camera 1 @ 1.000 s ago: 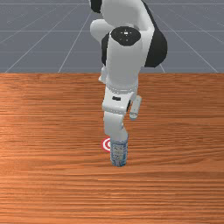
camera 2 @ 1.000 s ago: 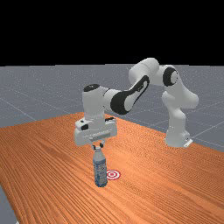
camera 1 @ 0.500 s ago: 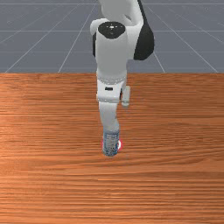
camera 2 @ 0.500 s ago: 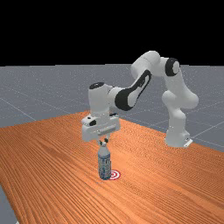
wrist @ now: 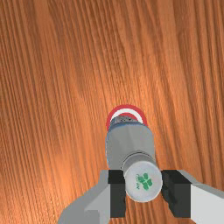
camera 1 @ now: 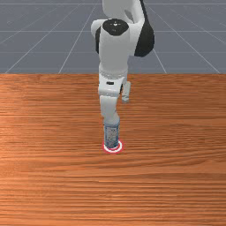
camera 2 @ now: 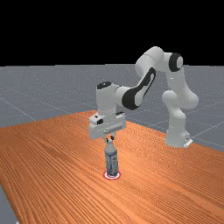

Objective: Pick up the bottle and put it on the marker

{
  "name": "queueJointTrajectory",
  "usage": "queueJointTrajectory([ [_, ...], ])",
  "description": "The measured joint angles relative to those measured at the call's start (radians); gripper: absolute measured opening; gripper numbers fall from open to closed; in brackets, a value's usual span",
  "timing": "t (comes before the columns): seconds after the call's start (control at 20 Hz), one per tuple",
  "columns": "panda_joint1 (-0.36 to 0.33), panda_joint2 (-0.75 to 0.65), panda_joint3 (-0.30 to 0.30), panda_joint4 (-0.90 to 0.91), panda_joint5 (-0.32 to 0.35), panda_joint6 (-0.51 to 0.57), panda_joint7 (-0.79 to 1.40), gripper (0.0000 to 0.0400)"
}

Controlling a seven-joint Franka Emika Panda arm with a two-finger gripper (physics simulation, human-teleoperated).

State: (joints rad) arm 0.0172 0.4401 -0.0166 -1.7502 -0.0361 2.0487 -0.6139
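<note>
- Bottle (camera 2: 112, 162) hangs or stands over the marker (wrist: 127, 110), its base within the rings; whether it touches down or floats just above, I cannot tell.
- Claw (wrist: 143, 192) has the bottle pinched by its cap (wrist: 143, 180), 1 dark pad (wrist: 117, 192) pressed to each side.
- Main risk, as I judge it: the bottle seems upright, but letting go unevenly could set it rocking on 1 edge of its base, or tip it over.
- If a small gap remains below, an early release would drop it, and the landing could jolt it off the rings.
- If the base already rests there, pushing lower could make the cap slip between the pads.
- With the grip so high, a sideways nudge while opening could topple so tall a shape.
- Cap: round, pale grey, smooth, with a green clover (wrist: 144, 181) printed on top.
- Body: a slim cylinder with grey sloping shoulders (wrist: 130, 142) and a busy blue-and-white label (camera 2: 113, 165).
- Marker: flat, round, red and white rings.
- Table (camera 2: 52, 162): orange-brown wood, streaked with long darker grain.
- Pads: blocky, square-edged, matte black.
</note>
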Motion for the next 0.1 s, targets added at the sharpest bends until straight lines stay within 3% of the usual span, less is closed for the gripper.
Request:
queueJointTrajectory([
  [0.1, 0.000, 0.004, 0.000, 0.004, 0.000, -0.004, 0.000, 0.0129],
])
